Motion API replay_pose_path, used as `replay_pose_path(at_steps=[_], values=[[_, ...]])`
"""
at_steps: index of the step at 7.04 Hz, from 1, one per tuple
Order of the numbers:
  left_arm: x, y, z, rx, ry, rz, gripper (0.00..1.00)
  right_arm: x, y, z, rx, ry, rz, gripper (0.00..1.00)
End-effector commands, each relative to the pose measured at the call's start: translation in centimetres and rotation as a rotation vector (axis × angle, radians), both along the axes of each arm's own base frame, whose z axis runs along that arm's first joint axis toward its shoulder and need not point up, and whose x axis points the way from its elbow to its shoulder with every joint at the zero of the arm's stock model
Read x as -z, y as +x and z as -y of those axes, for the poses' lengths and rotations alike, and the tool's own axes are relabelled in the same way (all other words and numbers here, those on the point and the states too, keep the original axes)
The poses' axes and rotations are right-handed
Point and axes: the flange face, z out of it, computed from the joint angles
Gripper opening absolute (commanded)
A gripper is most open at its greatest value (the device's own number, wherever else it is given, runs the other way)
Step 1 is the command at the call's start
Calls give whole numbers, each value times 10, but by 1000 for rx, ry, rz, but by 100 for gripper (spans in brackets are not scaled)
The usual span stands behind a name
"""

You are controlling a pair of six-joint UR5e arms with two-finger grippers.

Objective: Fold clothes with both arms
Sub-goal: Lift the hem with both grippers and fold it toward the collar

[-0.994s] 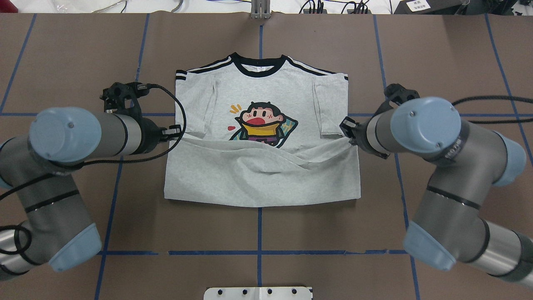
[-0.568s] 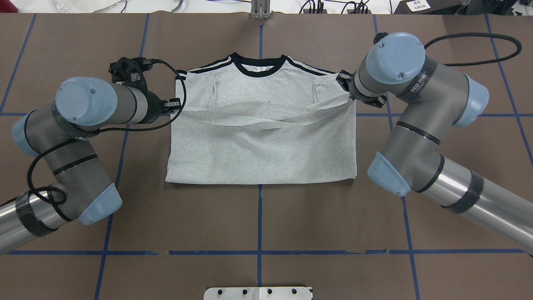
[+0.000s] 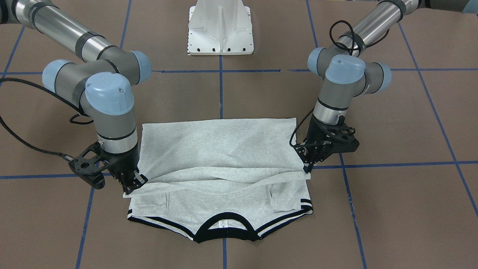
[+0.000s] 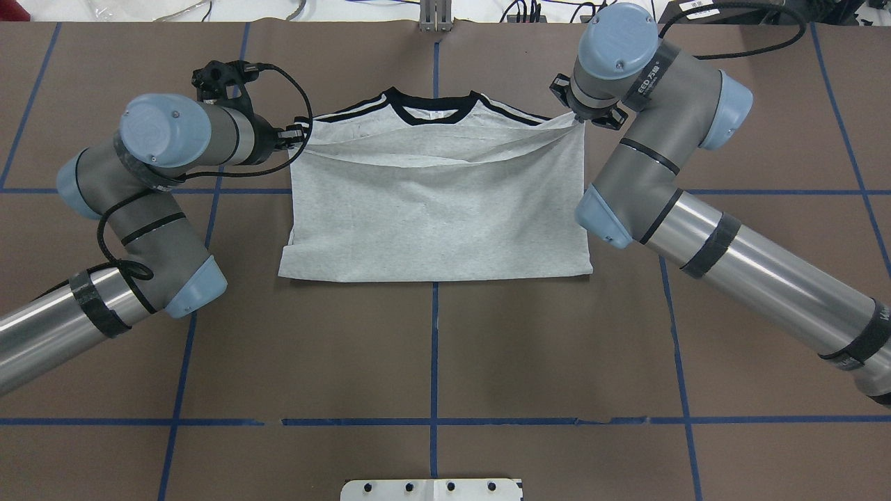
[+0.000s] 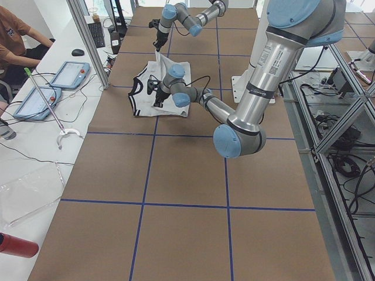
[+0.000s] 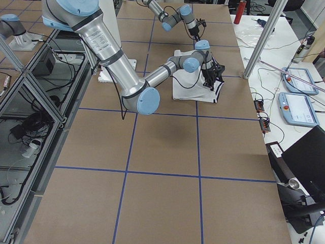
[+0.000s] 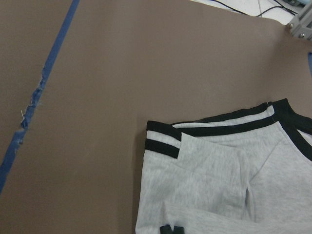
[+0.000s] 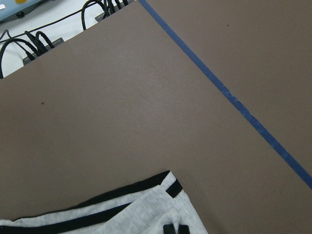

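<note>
Since 1 s ago: T-shirt (image 4: 435, 216) hem carried fwd, mid-shirt to collar (image 4: 431, 113). L gripper (image 4: 299, 131), R gripper (image 4: 578, 117) jaws clamped on hem corners. Half-fold approx. complete; release pending.

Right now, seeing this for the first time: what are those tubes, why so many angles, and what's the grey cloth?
The tubes are a robot's left arm and right arm, each ending in a two-finger hand. All the pictures show one moment. One camera sits above and behind the robot, one faces it, one stands at each table end, and one rides on each wrist. On the brown table lies a grey T-shirt with black collar trim. The left hand and right hand each pinch a corner of its bottom edge, held near the shoulders, so the shirt lies doubled over.
</note>
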Motion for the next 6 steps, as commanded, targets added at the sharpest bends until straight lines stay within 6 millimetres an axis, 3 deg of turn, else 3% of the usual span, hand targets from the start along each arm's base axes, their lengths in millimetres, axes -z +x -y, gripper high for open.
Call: replay_pose_path(at_steps=[1, 3, 5, 6], values=[[-1, -1, 23, 8, 18, 34, 0, -17, -5, 10, 4, -13, -22, 0], [-13, 9, 37, 36, 33, 46, 0, -17, 0, 16, 11, -4, -30, 0], [-17, 10, 39, 36, 37, 42, 0, -11, -3, 16, 17, -4, -22, 0], [-17, 11, 40, 36, 37, 42, 0, -19, -6, 17, 21, -14, -30, 1]])
